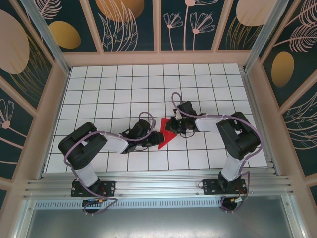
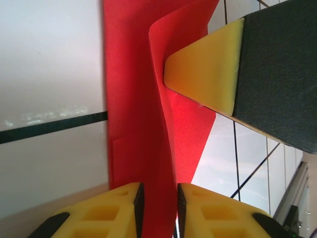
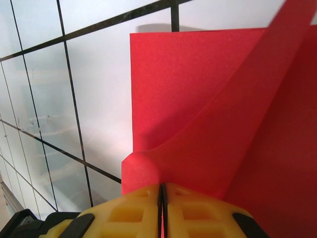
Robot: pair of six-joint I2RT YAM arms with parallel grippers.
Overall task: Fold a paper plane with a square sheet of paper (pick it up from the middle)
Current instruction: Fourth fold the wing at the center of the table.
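On the left, my left gripper (image 2: 158,191) had its yellow jaws parted a little. The thin bright red square sheet of paper (image 2: 133,99) stood loose in the gap, partly folded with one flap raised, near the middle of the white gridded tabletop (image 1: 124,84). To the right, the right gripper (image 3: 162,191) was clenched on the sheet's folded edge. I judged that single pinch the risk, since the sheet could pivot or sag and spoil the crease. The right gripper's yellow fingertip (image 2: 203,74) sat just beside my left jaws, so a careless move could knock them together. The dark patterned walls (image 1: 39,29) stood well apart.
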